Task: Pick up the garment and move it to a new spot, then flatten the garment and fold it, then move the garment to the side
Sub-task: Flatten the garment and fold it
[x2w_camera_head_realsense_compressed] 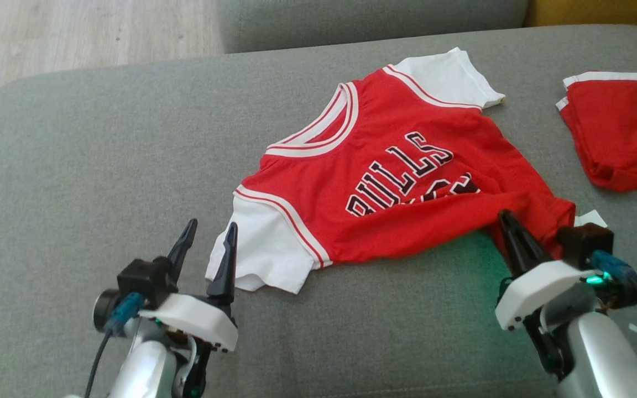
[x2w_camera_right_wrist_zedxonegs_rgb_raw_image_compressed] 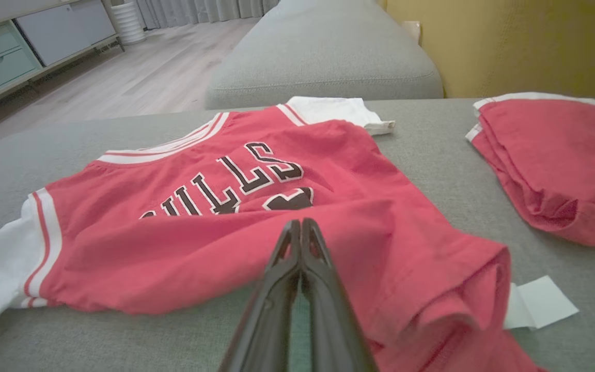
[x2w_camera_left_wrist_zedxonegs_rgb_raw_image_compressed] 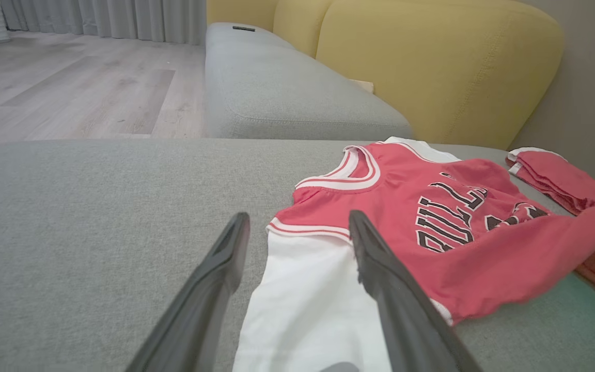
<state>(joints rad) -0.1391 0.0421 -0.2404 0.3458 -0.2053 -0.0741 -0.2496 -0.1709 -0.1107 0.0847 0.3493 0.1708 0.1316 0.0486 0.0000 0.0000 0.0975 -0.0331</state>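
Jersey [x2w_camera_head_realsense_compressed: 407, 182] lies face up on the grey cushion [x2w_camera_head_realsense_compressed: 103, 166] in the head view, collar to the left and hem to the right, so its near white sleeve [x2w_camera_head_realsense_compressed: 263, 249] sits just ahead of the left gripper [x2w_camera_head_realsense_compressed: 212, 224] and its hem corner meets the right gripper [x2w_camera_head_realsense_compressed: 505, 218]. Left wrist view: fingers spread wide, framing that sleeve, pointing low along the cushion. Right wrist view: fingers pressed together over the rumpled hem at a shallow angle; whether cloth is caught between them I cannot tell.
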